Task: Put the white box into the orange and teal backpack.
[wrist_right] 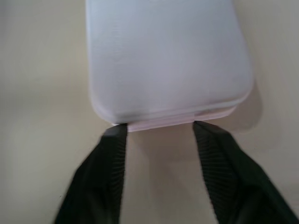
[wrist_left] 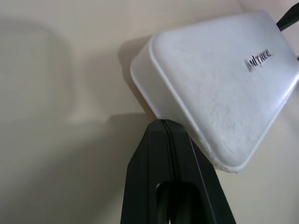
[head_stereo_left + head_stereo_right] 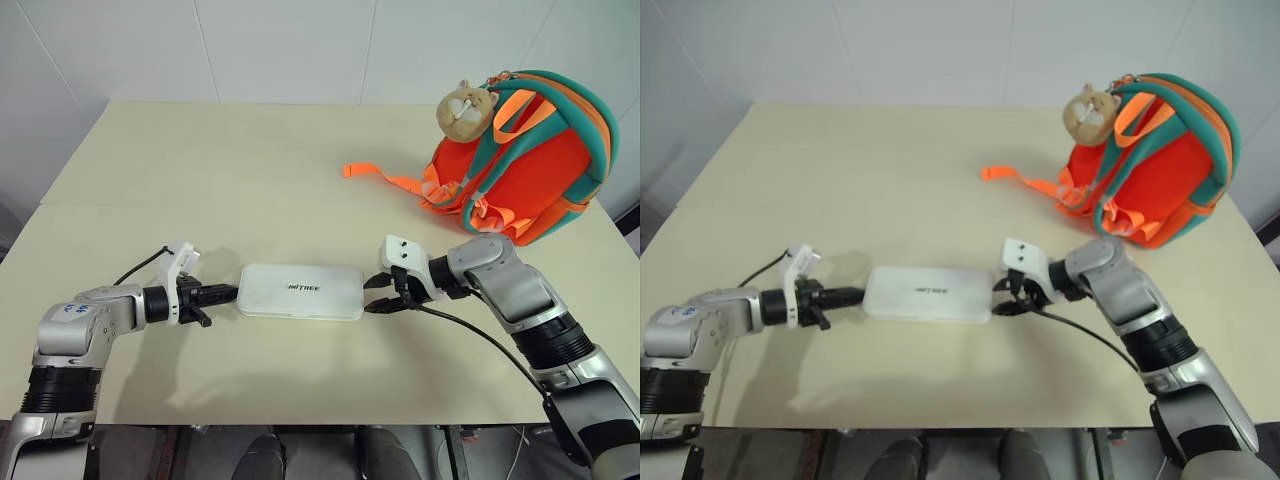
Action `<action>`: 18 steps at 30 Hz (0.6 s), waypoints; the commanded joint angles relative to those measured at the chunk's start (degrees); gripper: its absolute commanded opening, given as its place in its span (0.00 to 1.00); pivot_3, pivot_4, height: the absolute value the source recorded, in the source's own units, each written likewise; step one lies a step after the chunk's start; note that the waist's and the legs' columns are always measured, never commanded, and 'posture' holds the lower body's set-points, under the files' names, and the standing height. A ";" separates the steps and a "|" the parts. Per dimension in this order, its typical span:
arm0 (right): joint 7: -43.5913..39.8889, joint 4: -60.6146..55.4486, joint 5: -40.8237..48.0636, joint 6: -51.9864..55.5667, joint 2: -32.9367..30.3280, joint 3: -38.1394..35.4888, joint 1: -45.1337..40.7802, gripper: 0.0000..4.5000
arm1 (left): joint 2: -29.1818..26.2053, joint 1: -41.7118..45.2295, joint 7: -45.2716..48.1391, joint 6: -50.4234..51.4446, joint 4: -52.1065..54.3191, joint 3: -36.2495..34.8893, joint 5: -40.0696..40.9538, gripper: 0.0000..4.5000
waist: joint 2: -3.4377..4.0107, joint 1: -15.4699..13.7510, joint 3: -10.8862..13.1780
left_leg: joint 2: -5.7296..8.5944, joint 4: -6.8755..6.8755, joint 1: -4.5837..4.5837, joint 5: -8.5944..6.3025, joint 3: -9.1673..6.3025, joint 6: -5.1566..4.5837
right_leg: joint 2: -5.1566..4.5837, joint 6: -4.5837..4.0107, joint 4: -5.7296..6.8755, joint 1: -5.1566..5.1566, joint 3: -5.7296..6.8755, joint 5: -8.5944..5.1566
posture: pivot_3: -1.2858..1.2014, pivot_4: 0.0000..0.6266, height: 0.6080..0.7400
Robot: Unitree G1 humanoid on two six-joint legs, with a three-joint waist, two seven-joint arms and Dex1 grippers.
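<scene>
The box (image 3: 301,291) lies flat on the table (image 3: 250,170), lettering up, long side running from one gripper to the other, near the table's front edge. It is the landmark here.

L gripper (image 3: 232,292): fingers pressed together, nothing between them, tip right at the box's left short end. In the L wrist view the closed tip (image 2: 162,128) sits against the box's side wall near a corner; looks like touching, can't be sure.

R gripper (image 3: 376,295): fingers apart, at the box's right short end. R wrist view shows the two fingertips (image 1: 115,135) spread with their tips at the edge of the box's end, one toward each corner, not clamped on it. Contact at the tips can't be told.

Backpack (image 3: 530,165): well apart from the box, beyond it and to the right, at the table's far right part. Stands upright, teal edging arching over the top. Plush toy (image 3: 466,109) hangs at its upper left side, facing the box's way. An orange strap (image 3: 385,177) trails from the pack across the table toward the left, ending beyond the box's right end.
</scene>
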State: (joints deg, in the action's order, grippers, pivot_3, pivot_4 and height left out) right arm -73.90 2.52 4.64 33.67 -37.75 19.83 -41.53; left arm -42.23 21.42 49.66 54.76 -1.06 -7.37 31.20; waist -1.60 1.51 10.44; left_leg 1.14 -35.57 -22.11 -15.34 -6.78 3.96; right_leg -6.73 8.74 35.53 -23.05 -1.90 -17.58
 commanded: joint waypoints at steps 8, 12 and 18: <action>0.06 1.16 0.35 -3.47 -1.37 -1.38 -2.19 0.03 | -4.51 -2.60 1.10 -0.81 2.18 -6.16 1.50 0.00 | 0.01 0.09 0.01 | -0.01 0.01 0.01 0.00 0.01 0.00 | 0.00 0.00 0.00 -0.01 0.00 0.00 | 0.52 0.24 1.00; -0.01 1.77 0.15 -4.29 -1.61 -1.34 -2.33 0.03 | -5.89 -3.52 1.64 -1.87 1.90 -8.13 1.45 0.00 | 0.01 0.10 0.01 | -0.01 0.04 0.00 0.00 0.01 0.00 | 0.00 0.00 -0.02 -0.03 0.00 0.00 | 0.52 0.24 1.00; -0.04 3.89 -0.62 -6.19 -2.51 -1.46 -2.70 0.03 | -5.78 -3.81 2.77 -10.15 0.58 -12.35 1.11 0.08 | 0.02 0.07 0.02 | -0.02 0.06 -0.02 0.00 0.03 0.00 | 0.00 0.00 -0.01 -0.09 -0.01 0.00 | 0.52 0.24 1.00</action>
State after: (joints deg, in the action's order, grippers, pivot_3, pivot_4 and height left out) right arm -73.80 6.91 4.33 28.64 -39.21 19.75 -43.09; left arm -47.54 17.10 51.68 47.52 -0.72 -16.61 31.64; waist -1.58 1.58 10.46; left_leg 1.12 -35.51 -22.13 -15.33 -6.75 3.97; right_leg -6.73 8.74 35.52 -23.14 -1.90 -17.58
